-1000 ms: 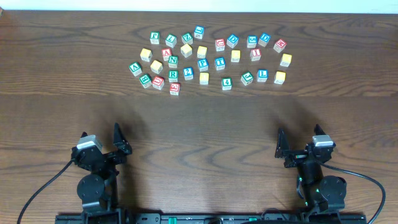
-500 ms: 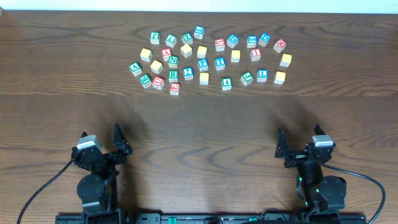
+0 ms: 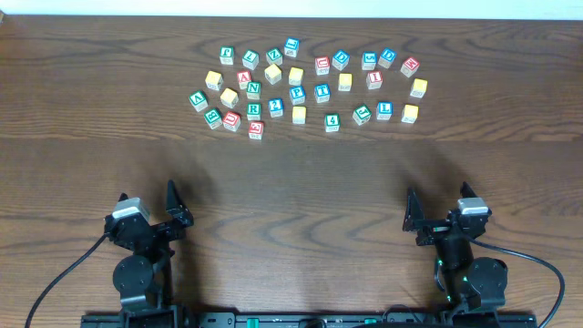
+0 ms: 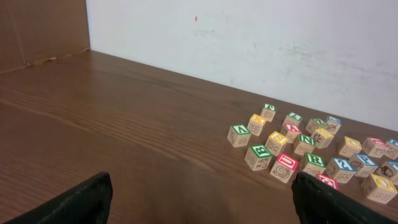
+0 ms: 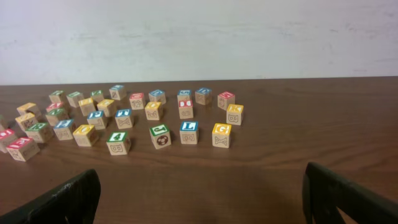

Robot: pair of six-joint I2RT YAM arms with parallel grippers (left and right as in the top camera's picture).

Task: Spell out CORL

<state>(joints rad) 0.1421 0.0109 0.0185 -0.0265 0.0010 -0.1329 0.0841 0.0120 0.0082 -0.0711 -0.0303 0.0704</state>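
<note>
Small wooden alphabet cubes lie in a loose cluster at the far middle of the table. The white-faced cube with a green R (image 3: 253, 110) (image 4: 313, 163) sits in the cluster's near left part. At the near right is the cube with a blue L (image 3: 384, 110) (image 5: 188, 132). Several cubes show plain yellowish tops, such as two (image 3: 299, 114) (image 3: 344, 82). My left gripper (image 3: 148, 197) (image 4: 202, 205) and right gripper (image 3: 440, 197) (image 5: 199, 199) stand open and empty near the front edge, well short of the cubes.
Other cubes with red, green and blue letters (image 3: 322, 65) crowd the same cluster. A wide band of bare wood table (image 3: 291, 173) lies between cubes and grippers. A pale wall (image 5: 199, 37) rises behind the table's far edge.
</note>
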